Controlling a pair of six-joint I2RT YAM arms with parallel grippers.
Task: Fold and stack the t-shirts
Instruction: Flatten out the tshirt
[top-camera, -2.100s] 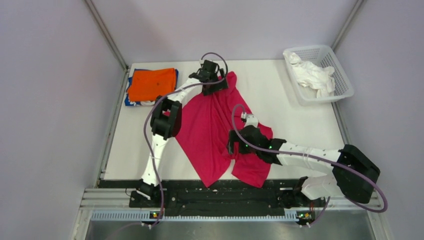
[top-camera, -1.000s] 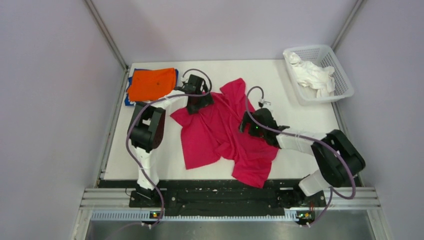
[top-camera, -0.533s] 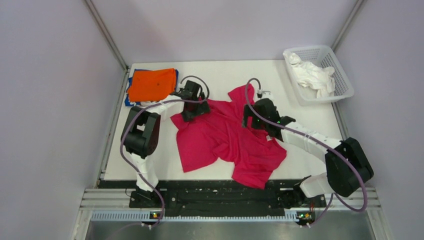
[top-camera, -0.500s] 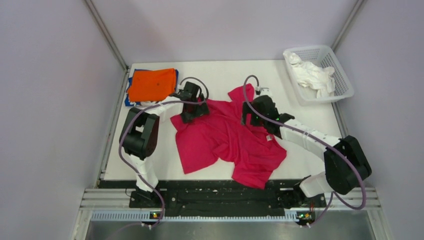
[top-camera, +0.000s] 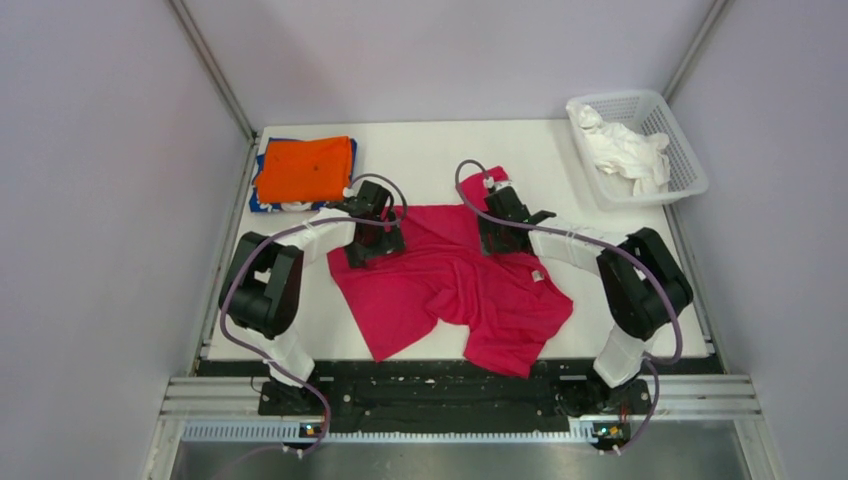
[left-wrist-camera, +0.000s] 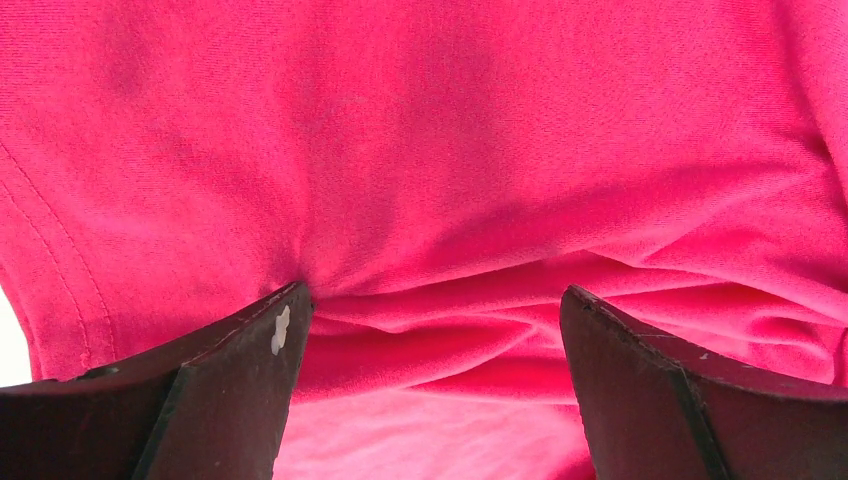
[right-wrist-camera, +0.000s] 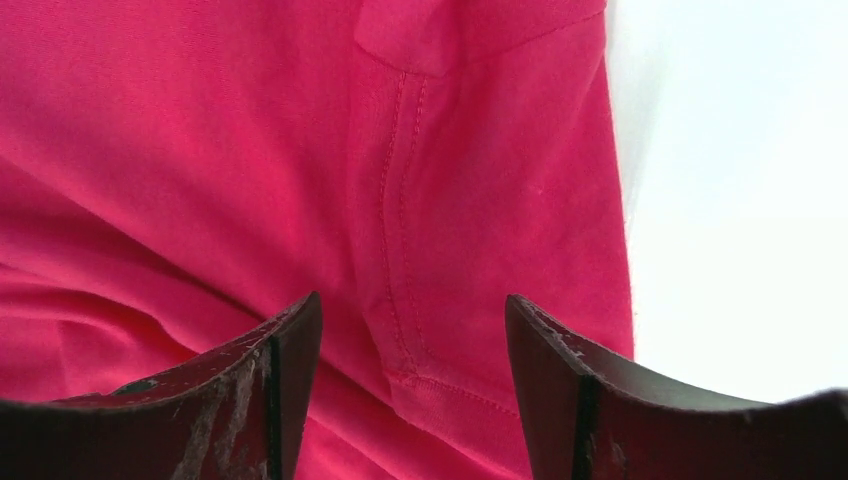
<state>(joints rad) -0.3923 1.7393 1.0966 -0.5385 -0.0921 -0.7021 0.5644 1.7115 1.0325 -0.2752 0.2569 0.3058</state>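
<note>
Left gripper (left-wrist-camera: 435, 305) is down on the magenta-red t-shirt (top-camera: 450, 290). Its jaws are spread wide, with a soft ridge of bunched cloth lying between them and nothing pinched. Right gripper (right-wrist-camera: 412, 305) sits low over the same shirt near its far right edge. Its jaws are apart, straddling a stitched seam and a hem (a sleeve end, perhaps, hard to be sure), with the bare white table (right-wrist-camera: 740, 200) just beside.

The danger on the left is that the folds are stacked there, so a close could take several layers and drag the shirt as a lump instead of spreading it. On the right the hem is thin and close to the edge, so it could slip out of the jaws, and an uneven pull would twist the body. The shirt's near lobe also lies close to the table's front edge, where a careless tug might send it over.

The cloth is a fine matte knit, limp and holding soft creases, with double stitch lines at the hems. The shirt sprawls crumpled across mid-table. At the far left corner the orange t-shirt (top-camera: 303, 168) is folded into a neat rectangle on top of the blue one (top-camera: 262, 203). At far right a white mesh basket (top-camera: 690, 178) holds rumpled white cloth (top-camera: 625, 145).
</note>
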